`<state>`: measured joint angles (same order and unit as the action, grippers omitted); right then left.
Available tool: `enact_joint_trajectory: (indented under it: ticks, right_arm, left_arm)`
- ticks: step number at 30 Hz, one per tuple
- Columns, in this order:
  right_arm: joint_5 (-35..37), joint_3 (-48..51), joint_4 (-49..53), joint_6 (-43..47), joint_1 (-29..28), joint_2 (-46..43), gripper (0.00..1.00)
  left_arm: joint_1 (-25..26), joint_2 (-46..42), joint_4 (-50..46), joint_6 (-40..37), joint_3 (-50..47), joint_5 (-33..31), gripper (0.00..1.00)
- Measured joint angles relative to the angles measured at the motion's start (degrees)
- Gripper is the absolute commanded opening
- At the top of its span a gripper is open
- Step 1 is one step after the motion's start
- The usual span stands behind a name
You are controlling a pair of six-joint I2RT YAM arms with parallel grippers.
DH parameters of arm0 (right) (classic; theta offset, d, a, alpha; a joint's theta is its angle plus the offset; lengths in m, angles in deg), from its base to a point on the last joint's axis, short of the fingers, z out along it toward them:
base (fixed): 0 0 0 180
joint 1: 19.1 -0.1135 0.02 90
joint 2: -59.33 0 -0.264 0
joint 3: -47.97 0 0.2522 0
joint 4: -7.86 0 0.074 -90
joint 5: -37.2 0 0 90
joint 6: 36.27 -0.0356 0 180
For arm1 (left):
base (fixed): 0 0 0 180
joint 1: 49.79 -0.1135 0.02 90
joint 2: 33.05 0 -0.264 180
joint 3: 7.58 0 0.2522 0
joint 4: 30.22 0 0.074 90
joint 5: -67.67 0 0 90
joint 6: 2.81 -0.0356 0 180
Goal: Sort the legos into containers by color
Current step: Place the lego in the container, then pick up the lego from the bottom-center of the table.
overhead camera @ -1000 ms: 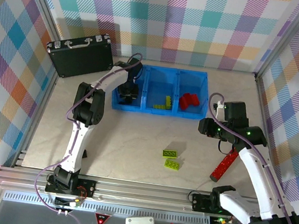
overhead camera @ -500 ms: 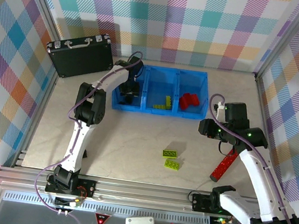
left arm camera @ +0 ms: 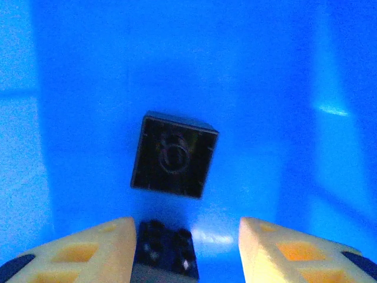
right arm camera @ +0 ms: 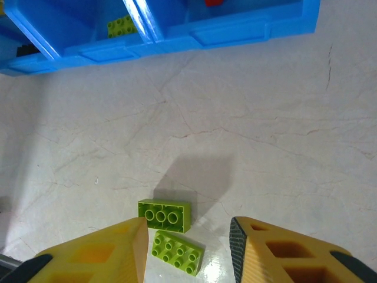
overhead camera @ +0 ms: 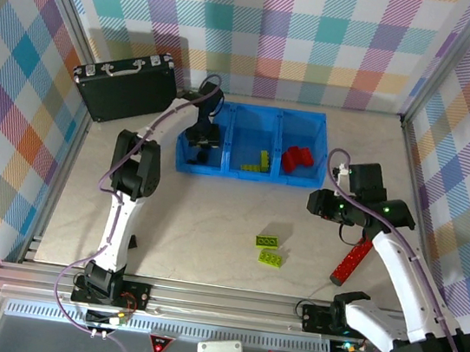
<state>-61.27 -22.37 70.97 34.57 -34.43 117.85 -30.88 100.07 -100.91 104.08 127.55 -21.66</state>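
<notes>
Left end effector (left arm camera: 187,230) hangs released inside the blue bin's (overhead camera: 248,176) nine o'clock compartment. A black cube (left arm camera: 174,154) lies free on the floor at its twelve o'clock, and a second black brick (left arm camera: 165,254) sits ungripped beside one finger. Right end effector (right arm camera: 187,230), open-jawed and empty, hovers behind and to the right of two lime-green plates (right arm camera: 165,215) on the tabletop (overhead camera: 210,225). Lime plates (overhead camera: 259,164) fill the middle compartment, red bricks (overhead camera: 299,157) the three o'clock one. Probably left: those two plates and the black brick on the table beside the left arm.
</notes>
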Motion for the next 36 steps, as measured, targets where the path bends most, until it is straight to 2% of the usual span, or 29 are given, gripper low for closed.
enact_joint_trajectory:
  ticks: [10,22,28,36]
  right_arm:
    - [0.0,1.8,-0.9,-4.0,-4.2,3.6,0.43]
    - [4.8,2.9,-3.1,-10.7,-17.9,15.0,0.48]
    - [7.9,1.5,-3.3,-14.7,-23.5,21.0,0.55]
    - [11.5,-1.6,-3.6,-19.2,-28.1,26.1,0.68]
  left_arm:
    - [0.0,-10.6,-0.3,-0.6,-4.7,1.3,0.50]
    - [-0.1,-22.9,-2.9,-4.1,-14.6,-0.4,0.52]
    - [-1.0,-28.8,-3.1,-5.9,-19.7,-2.3,0.52]
    - [-3.3,-34.4,-2.9,-8.8,-27.8,-5.9,0.52]
